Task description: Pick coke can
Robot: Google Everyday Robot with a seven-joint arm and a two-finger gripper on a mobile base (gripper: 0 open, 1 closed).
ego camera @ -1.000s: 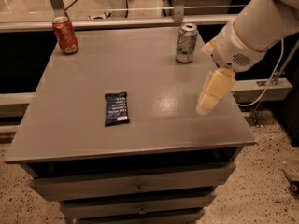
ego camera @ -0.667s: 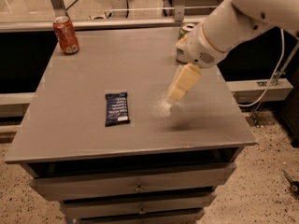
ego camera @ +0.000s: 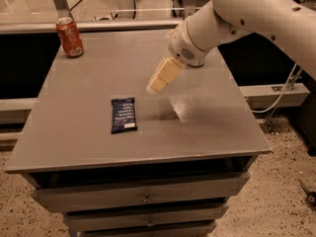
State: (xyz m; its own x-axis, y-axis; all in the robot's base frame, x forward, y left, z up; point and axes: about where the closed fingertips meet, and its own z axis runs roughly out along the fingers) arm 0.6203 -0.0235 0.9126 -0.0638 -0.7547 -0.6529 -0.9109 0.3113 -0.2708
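The coke can [ego camera: 69, 36], red-orange with a silver top rim, stands upright at the far left corner of the grey table [ego camera: 74, 132]. My gripper [ego camera: 157, 83], with cream-coloured fingers, hangs from the white arm over the middle of the table. It is well to the right of the can and nearer the front, and nothing is in it. The pale green-and-white can is hidden behind my arm.
A dark blue snack packet [ego camera: 123, 115] lies flat on the table, left of the gripper and nearer the front. The table has drawers [ego camera: 145, 197] below. A glass barrier runs behind the table's far edge. A cable hangs at the right.
The arm has swung left from the table's right side to over its middle, now covering the pale green-and-white can. The coke can and packet have not moved.
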